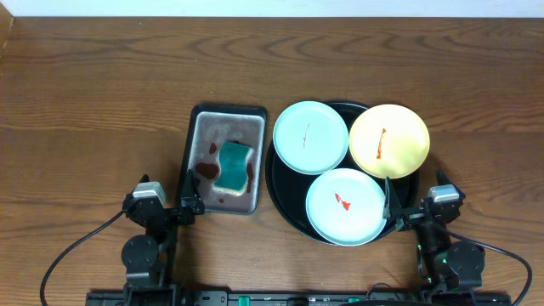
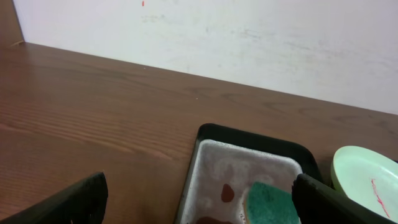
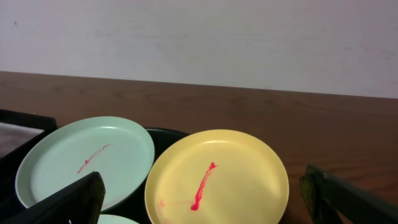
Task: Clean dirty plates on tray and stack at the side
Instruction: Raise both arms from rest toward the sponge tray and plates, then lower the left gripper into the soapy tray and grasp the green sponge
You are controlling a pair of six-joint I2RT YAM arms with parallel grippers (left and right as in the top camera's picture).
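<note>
Three in all logged on the black tray (image 1: 280, 197), each smeared red: one mint plate (image 1: 310, 136) far left, the yellow plate (image 1: 389, 140) just beside it on the right (outer edge over the rim), a second mint plate (image 1: 345, 206) nearest the arms. Found the left gripper (image 1: 189, 197) at the near left corner of the grey pan (image 1: 194, 136), jaws spread, holding nothing. Noted a green sponge (image 1: 233, 167) lying in that pan among brown stains. Found the right gripper (image 1: 389, 208) at the near mint plate's edge, likewise spread and empty.
</note>
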